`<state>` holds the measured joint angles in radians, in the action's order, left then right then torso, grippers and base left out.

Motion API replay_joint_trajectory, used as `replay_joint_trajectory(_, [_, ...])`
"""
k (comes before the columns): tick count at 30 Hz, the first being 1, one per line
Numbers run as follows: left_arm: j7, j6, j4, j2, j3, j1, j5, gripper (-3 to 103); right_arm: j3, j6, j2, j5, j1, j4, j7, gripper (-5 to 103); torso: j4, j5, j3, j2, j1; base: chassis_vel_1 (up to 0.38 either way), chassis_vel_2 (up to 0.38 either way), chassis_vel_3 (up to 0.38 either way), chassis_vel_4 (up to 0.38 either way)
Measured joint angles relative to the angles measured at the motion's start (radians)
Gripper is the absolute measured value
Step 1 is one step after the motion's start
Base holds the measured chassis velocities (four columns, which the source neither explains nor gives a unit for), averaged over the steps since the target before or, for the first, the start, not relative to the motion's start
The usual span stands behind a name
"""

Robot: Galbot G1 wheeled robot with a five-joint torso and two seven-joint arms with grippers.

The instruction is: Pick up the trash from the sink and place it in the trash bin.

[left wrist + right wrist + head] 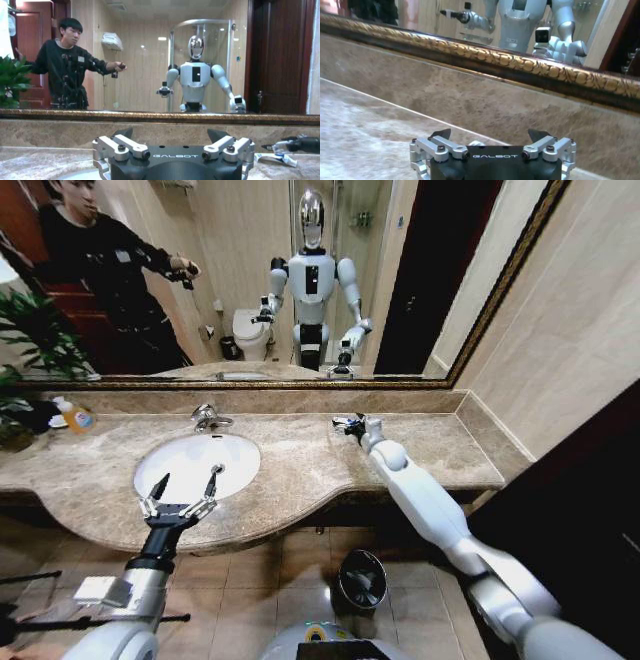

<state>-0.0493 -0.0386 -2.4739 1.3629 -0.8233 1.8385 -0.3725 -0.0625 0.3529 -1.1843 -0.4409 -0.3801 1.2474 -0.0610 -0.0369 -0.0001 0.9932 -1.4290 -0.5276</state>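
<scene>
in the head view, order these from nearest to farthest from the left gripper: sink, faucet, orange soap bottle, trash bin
From the left gripper, open over the basin's front edge:
1. sink, directly under its fingertips.
2. faucet, behind the basin by the mirror.
3. orange soap bottle, back left on the counter.
4. trash bin, on the floor to the right.

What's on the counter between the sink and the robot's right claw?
Just bare marble counter between the sink and the right gripper, seen in the head view.

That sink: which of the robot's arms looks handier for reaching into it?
Probably the left: its left gripper hovers open above the sink, while the right gripper sits off on the counter by the mirror.
</scene>
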Motion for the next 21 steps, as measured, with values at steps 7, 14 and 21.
replay_joint_trajectory(7, [0.0,0.0,0.0,0.0,0.0,0.0,0.0,100,-0.028,0.052,0.022,0.035,0.068,-0.045,0.049,100,0.0002,0.0,0.0,0.0,0.0,0.0,0.0,0.0,0.0])
replay_joint_trajectory(14, [0.0,0.0,0.0,0.0,0.0,0.0,0.0,100,-0.04,0.099,0.047,0.099,0.075,-0.036,0.219,100,0.0002,0.0001,0.0,0.0,0.0,0.0,0.0,0.0,0.0])
replay_joint_trajectory(21, [0.0,0.0,0.0,0.0,0.0,0.0,0.0,100,-0.051,0.065,0.026,0.135,0.093,-0.099,0.239,100,0.0003,0.0001,0.0,0.0,0.0,0.0,0.0,0.0,0.0])
